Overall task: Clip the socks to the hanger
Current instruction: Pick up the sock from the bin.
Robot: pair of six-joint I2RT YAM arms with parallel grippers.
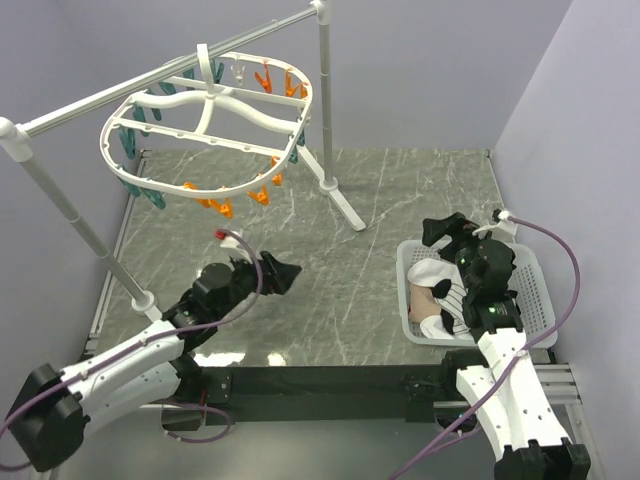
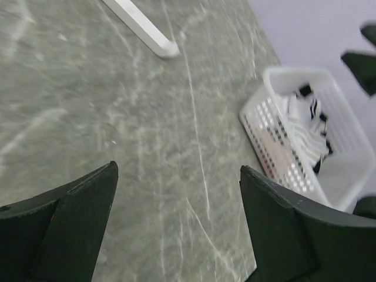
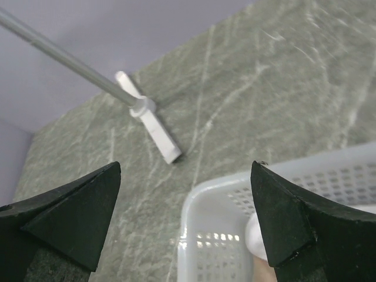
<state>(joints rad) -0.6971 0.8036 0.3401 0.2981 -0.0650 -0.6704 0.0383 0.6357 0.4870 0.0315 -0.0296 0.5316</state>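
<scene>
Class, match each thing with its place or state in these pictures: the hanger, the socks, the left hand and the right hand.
Things:
1. hanger
2. socks
3. left hand
4. right hand

Places or states:
A. in the basket
B. open, over the basket's edge
C. hung on the rail
D. open, over the table

Pairs: 1-C, 2-A, 3-D, 4-B
</scene>
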